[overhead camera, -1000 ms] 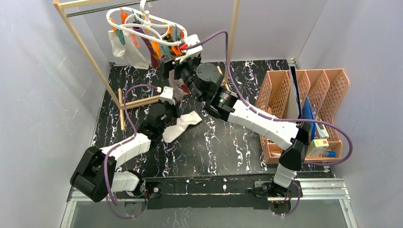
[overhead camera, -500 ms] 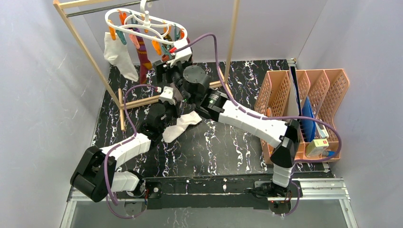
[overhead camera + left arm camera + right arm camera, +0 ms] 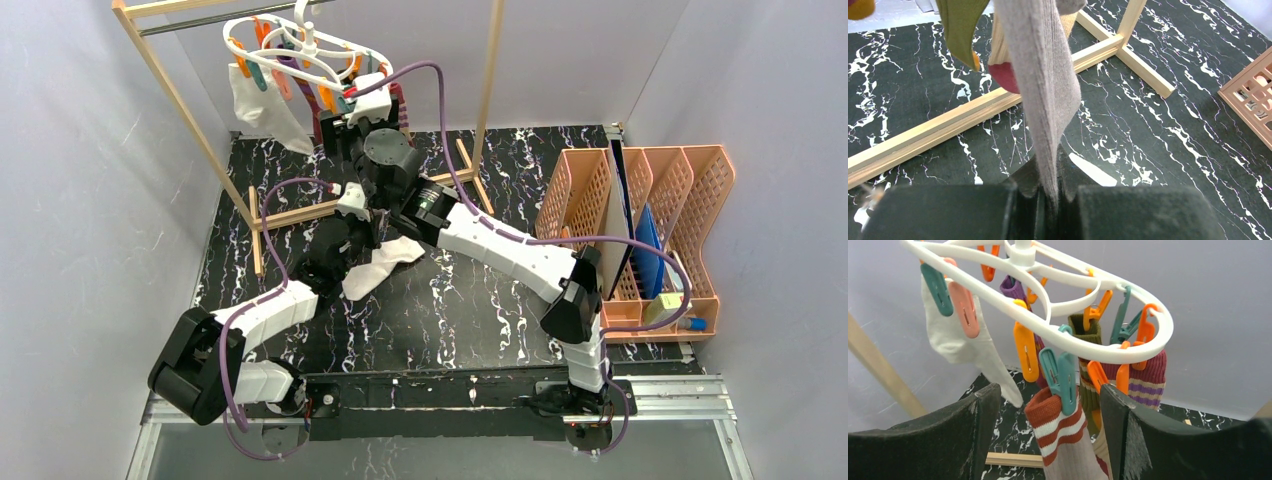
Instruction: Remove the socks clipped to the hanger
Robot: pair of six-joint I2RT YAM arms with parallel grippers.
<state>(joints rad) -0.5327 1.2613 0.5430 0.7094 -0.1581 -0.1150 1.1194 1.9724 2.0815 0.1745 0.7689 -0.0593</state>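
The white oval hanger (image 3: 290,50) hangs from the rack's rail with orange, teal and pink pegs. In the right wrist view the hanger (image 3: 1073,347) holds a white sock (image 3: 963,347), an olive sock (image 3: 1088,330), a maroon and purple striped sock (image 3: 1143,377) and a grey sock with an orange-striped cuff (image 3: 1063,425) under a teal peg (image 3: 1060,372). My right gripper (image 3: 1048,390) is open, its jaws on either side of that cuff and peg. My left gripper (image 3: 1050,200) is shut on the lower end of the grey sock (image 3: 1045,90). Another white sock (image 3: 380,262) lies on the table.
The wooden frame rack (image 3: 190,110) stands at the back left, its base bars (image 3: 948,125) lying on the black marbled table. A peach slotted organizer (image 3: 640,230) with books and small items stands at the right. Grey walls close in the back and sides.
My right arm has shifted slightly left under the hanger, so its open jaws now flank the striped cuff. The hanger and its socks have swayed. The left arm has not moved.
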